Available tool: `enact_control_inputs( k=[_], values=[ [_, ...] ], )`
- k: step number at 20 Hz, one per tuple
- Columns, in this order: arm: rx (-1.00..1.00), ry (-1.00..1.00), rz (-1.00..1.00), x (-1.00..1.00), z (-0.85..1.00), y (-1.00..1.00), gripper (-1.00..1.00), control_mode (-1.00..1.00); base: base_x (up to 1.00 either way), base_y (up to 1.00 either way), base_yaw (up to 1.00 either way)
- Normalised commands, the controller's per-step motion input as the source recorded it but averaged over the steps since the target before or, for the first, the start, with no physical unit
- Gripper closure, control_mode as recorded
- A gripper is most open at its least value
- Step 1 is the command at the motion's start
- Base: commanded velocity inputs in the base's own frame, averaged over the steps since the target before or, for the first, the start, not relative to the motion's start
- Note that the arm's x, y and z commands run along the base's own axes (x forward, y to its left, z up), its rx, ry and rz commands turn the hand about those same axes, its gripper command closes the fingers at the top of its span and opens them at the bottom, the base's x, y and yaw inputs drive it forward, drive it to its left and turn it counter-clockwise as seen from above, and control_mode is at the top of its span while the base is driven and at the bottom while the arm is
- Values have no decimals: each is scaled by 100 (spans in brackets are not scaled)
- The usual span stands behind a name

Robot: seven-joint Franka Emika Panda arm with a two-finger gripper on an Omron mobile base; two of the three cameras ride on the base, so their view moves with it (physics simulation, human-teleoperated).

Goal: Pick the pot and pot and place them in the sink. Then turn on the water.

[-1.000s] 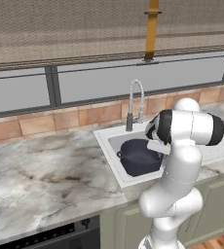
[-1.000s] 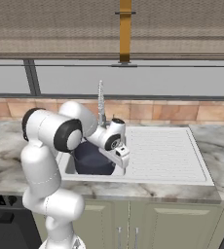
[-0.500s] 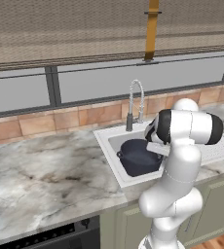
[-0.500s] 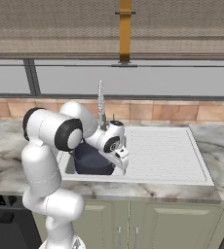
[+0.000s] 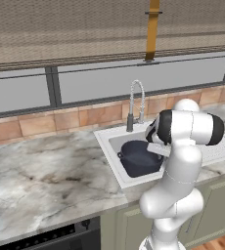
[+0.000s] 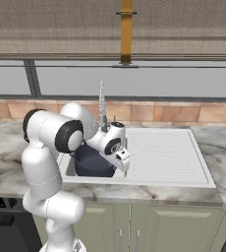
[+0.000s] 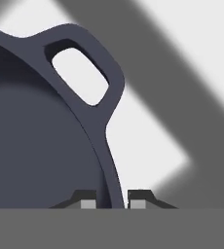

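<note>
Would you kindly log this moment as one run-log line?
stage: pot placement | pot: in sink | gripper: astride pot rim, near handle | faucet: no water visible

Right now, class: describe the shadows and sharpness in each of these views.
Hand view: a broad soft-edged shadow band crosses the white sink floor diagonally; the pot rim and loop handle look sharp. Left base view: even flat lighting, with the basin shaded around the pot. Right base view: the same evenness, no glare, no blur.
</note>
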Motion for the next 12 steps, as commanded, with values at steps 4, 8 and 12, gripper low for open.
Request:
enact_control_inputs(
  k=[4, 8, 12],
  values=[
    [0, 0, 0, 0, 0, 1, -100, -100, 0, 0, 0],
    [0, 0, 0, 0, 0, 1, -100, -100, 0, 0, 0],
    [0, -3, 0, -4, 8, 1, -100, -100, 0, 0, 0]
  ],
)
